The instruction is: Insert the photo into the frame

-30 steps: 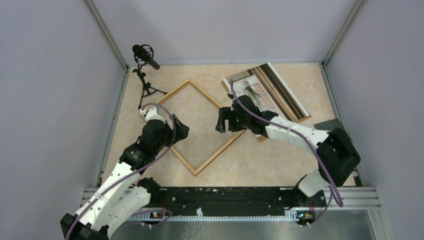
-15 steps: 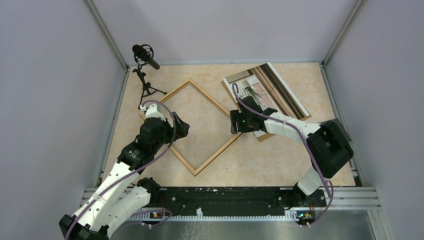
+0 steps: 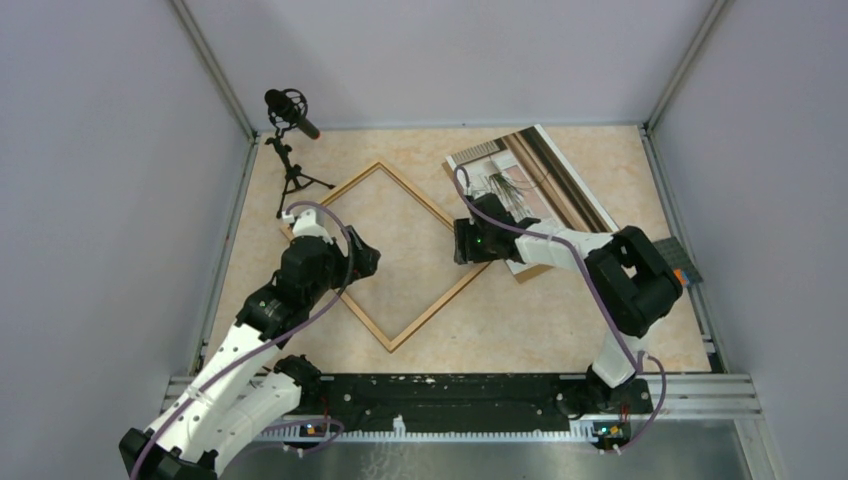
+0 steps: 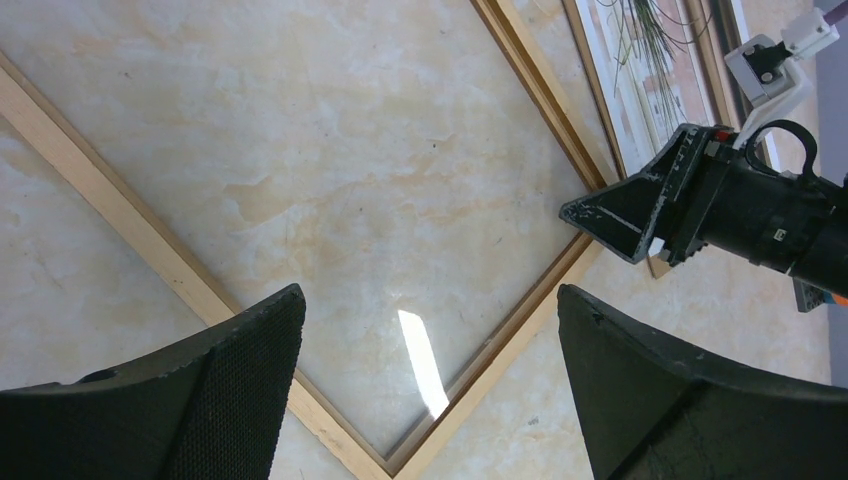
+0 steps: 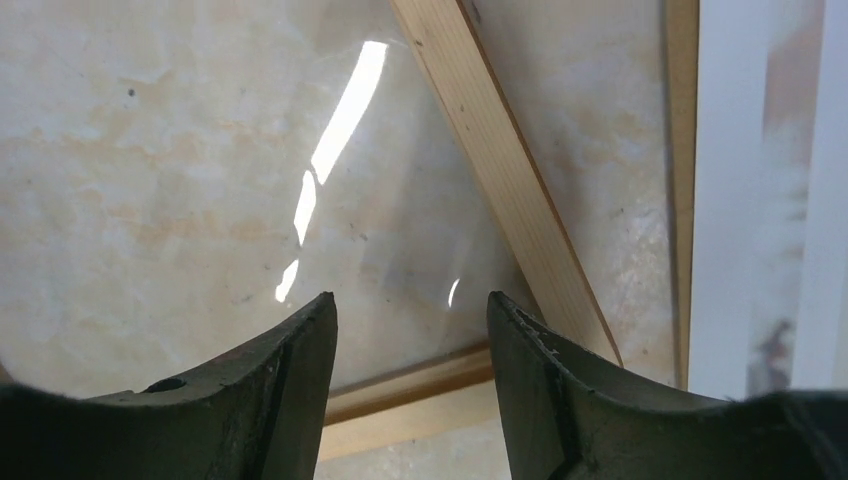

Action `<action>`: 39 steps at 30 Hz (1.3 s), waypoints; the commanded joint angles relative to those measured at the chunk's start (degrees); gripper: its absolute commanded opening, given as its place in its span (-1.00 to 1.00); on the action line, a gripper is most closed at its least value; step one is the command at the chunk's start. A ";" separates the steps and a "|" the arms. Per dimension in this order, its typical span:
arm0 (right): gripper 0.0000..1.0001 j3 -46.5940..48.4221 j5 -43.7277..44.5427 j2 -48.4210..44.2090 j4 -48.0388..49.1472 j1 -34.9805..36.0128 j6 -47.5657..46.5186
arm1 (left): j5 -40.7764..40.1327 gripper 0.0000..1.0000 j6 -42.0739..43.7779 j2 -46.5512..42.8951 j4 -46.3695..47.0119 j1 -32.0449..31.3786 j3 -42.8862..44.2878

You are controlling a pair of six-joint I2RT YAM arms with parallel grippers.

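The frame (image 3: 410, 192) of light wood lies as a diamond in the middle of the table, its glass glinting. The photo (image 3: 510, 170), pale with dark grass strands and a white border, lies face up at the back right, outside the frame. My right gripper (image 3: 462, 242) hovers low at the frame's right corner, between frame and photo, open with nothing between its fingers. In the right wrist view the frame's bar (image 5: 500, 180) runs past the gripper (image 5: 410, 300) and the photo (image 5: 760, 150) fills the right edge. My left gripper (image 3: 360, 262) hangs wide open over the frame's lower left side (image 4: 150, 240).
A microphone on a small tripod (image 3: 292, 150) stands at the back left corner. A brown backing board (image 3: 527, 270) lies under the photo. A dark flat piece with a coloured spot (image 3: 680, 270) sits at the right edge. Grey walls close in the table.
My right gripper has come down lower at the frame's right corner, and its jaws have narrowed. The left arm has barely moved.
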 commanded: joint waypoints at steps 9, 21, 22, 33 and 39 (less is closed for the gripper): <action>0.14 5.01 -2.42 -2.65 -6.28 -0.37 -2.16 | -0.44 0.97 0.16 -1.22 1.59 -0.05 0.52; 0.77 6.38 6.71 -19.84 -13.63 -4.27 -6.73 | 3.05 0.97 2.55 0.14 4.16 0.00 1.88; 0.83 5.17 7.39 -20.30 -13.24 -5.80 -7.26 | 4.16 0.96 3.67 0.28 4.44 -0.04 2.24; 0.98 -11.44 -10.65 -21.26 0.27 -42.40 1.69 | 31.04 0.97 3.57 9.51 15.35 -0.14 -0.24; 0.97 -9.53 -16.91 -14.19 7.58 -54.82 3.44 | 39.07 0.97 4.27 14.96 16.65 -0.40 2.46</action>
